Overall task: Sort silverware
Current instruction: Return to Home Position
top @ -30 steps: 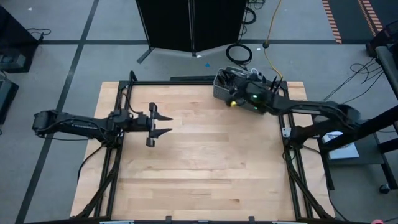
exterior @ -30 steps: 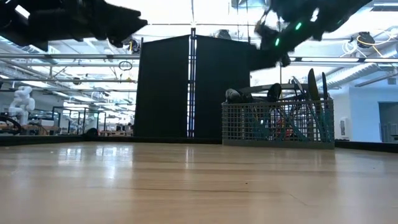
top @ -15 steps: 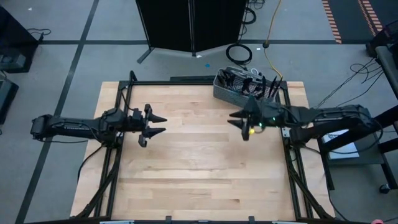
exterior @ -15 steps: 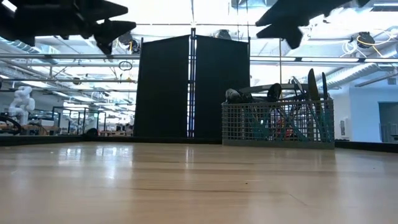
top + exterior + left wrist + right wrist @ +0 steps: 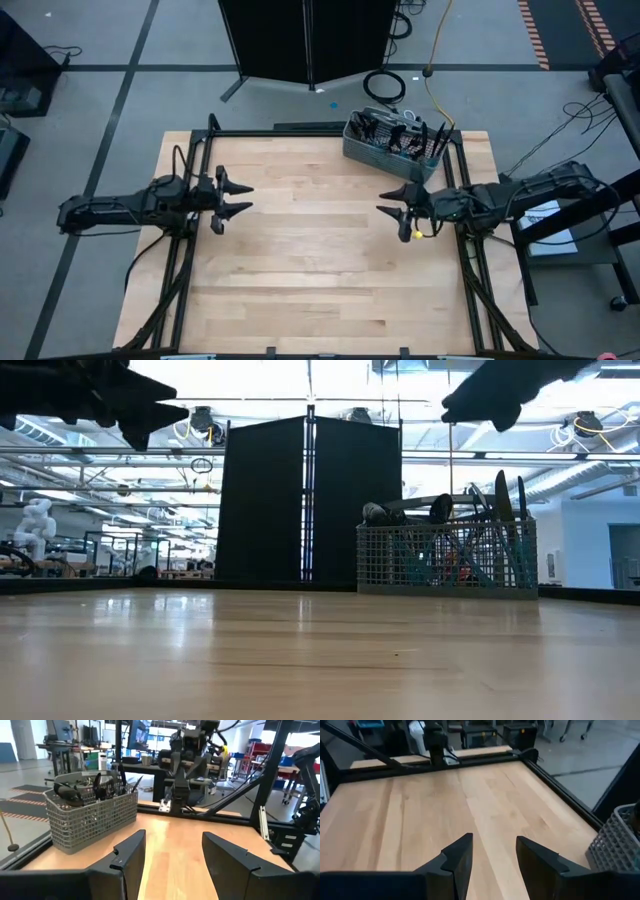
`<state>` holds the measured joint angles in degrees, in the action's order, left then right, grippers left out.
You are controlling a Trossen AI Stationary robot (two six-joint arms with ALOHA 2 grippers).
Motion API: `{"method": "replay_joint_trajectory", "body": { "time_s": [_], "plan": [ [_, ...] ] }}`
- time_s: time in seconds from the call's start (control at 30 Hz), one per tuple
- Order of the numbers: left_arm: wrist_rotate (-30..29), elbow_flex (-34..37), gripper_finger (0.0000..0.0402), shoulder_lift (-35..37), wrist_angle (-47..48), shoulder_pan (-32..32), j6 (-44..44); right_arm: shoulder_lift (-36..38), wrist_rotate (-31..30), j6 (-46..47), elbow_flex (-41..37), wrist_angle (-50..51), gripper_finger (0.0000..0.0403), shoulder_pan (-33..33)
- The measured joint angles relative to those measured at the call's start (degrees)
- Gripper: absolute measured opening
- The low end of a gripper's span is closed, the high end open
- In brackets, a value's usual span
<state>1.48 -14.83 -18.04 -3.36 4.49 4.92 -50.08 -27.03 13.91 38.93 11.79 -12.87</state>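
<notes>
The silverware (image 5: 400, 135) stands bunched in a grey wire-mesh basket (image 5: 352, 148) at the table's far right corner; dark heads and a few light-blue handles (image 5: 462, 560) show through the mesh in the low view. The basket (image 5: 90, 822) also shows in the left wrist view. My left gripper (image 5: 238, 197) hovers open over the table's left side, fingers pointing right. My right gripper (image 5: 385, 201) hovers open near the table's right edge, in front of the basket, fingers pointing left. Both hold nothing.
A black metal frame (image 5: 300, 128) borders the wooden table (image 5: 320, 270). A tall black panel (image 5: 310, 500) stands behind the far edge. Cables (image 5: 385, 85) lie on the floor beyond the basket. The middle and near part of the table is bare wood.
My right gripper has drawn back from over the basket toward the table's near side and right edge, turning its fingers leftward. My left gripper has pulled back toward the table's left edge. Neither has taken anything.
</notes>
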Motion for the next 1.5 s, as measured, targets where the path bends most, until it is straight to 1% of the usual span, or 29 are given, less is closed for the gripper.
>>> {"method": "replay_joint_trajectory", "body": {
  "time_s": [0.07, 0.17, 0.27, 0.4, 0.57, 0.63, 0.67, 0.77, 0.83, 1.0, 1.1, 1.23, 1.33, 1.5],
  "plan": [
    [-0.2, 0.0, 0.0192, 0.9, 0.5, 0.0, -0.3, 2.1, 0.7, -1.7, -3.6, -4.0, 0.0144, 0.4],
    [-0.4, 0.0, 0.0192, 1.6, 1.0, 0.0, -0.3, 5.8, 5.2, -3.4, -9.7, -12.4, 0.0144, 2.2],
    [-1.9, 0.0, 0.0192, 1.6, 1.0, 0.0, -0.5, 8.7, 9.4, -3.9, -15.4, -19.6, 0.0144, 4.6],
    [-3.4, 0.0, 0.0192, 1.6, 0.9, 0.0, -0.8, 11.3, 12.3, -2.6, -22.5, -27.0, 0.0144, 7.9],
    [-3.4, 0.7, 0.0192, 1.6, 0.5, 0.0, 0.3, 13.2, 12.1, 1.4, -29.5, -33.1, 0.0144, 10.2],
    [-3.4, 2.2, 0.0192, 1.6, -1.4, 0.0, 0.7, 13.7, 11.4, 1.9, -31.5, -35.4, 0.0144, 10.6],
    [-3.4, 3.2, 0.0192, 1.7, -3.3, 0.0, 0.8, 13.9, 10.2, 1.9, -32.2, -36.0, 0.0144, 10.7],
    [-3.5, 6.5, 0.0192, 1.7, -8.4, 0.0, 2.0, 14.9, 5.1, 1.9, -33.2, -36.0, 0.0144, 10.7],
    [-3.7, 8.1, 0.0192, 1.7, -10.5, 0.0, 2.3, 15.7, 3.9, 1.6, -33.5, -35.6, 0.0144, 10.7],
    [-3.8, 8.7, 0.0192, 1.9, -9.9, 0.0, 2.3, 18.6, 4.7, 1.1, -36.1, -35.2, 0.0144, 11.0],
    [-3.1, 8.7, 0.0192, 3.0, -9.1, 0.0, 2.3, 21.4, 5.0, 2.8, -38.2, -34.9, 0.0144, 12.2],
    [-3.1, 8.7, 0.0192, 5.2, -5.7, 0.0, 2.8, 24.7, 7.7, 3.4, -38.2, -30.2, 0.0144, 13.4],
    [-3.1, 8.7, 0.0192, 6.2, -4.6, 0.0, 3.7, 26.9, 7.7, 2.3, -38.1, -27.7, 0.0144, 14.3],
    [-3.1, 8.7, 0.0192, 6.7, -4.7, 0.0, 3.7, 31.3, 7.7, 2.9, -38.1, -19.0, 0.0144, 15.8]
  ]
}}
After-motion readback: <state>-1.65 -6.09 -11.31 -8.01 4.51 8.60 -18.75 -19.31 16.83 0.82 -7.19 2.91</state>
